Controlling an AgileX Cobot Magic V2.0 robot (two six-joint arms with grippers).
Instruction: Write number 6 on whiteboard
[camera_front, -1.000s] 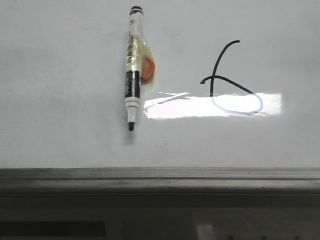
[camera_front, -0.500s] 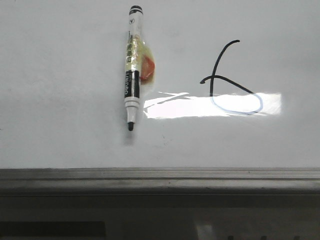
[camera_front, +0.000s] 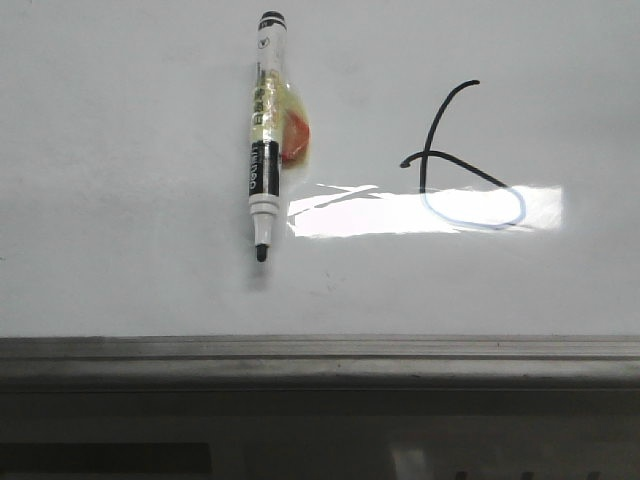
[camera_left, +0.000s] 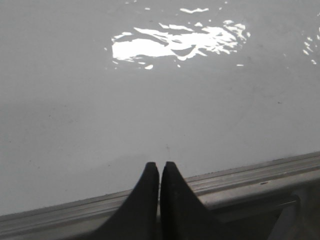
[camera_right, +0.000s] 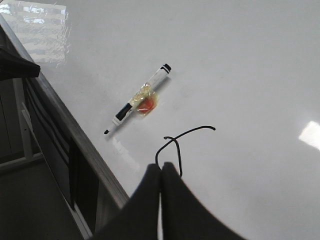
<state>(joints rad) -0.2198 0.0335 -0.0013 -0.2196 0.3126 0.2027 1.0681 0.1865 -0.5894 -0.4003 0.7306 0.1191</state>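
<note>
Ink forms the 6 (camera_front: 462, 160) on the right half of the whiteboard (camera_front: 120, 280): a curved upper stroke, a short crossing stroke, and a flattened loop whose lower part runs into a bright glare patch (camera_front: 425, 212). To judge by that, the writing looks done.

To its left the marker (camera_front: 263, 135) lies flat on the surface, uncapped, tip toward the grey edge strip (camera_front: 320, 348), well apart from the numeral. A scrap of yellowish tape with an orange patch (camera_front: 293, 135) clings to the middle of the barrel. Neither end effector touches it.

The marker is probably light and rigid, with a smooth round barrel that could roll or slip on the glossy board. The taped middle looks like the best place to grip, across the barrel, well back from the wet tip. The ink likely smears if brushed, so the numeral should be kept clear of.

Black and white label bands carry print along the barrel, but it is too small to read.

The left end effector (camera_left: 159, 170) has its fingers pressed together, holding nothing, above the board near the edge strip. The right end effector (camera_right: 161, 172) is likewise closed and empty, hovering just beside the numeral in its wrist view.
</note>
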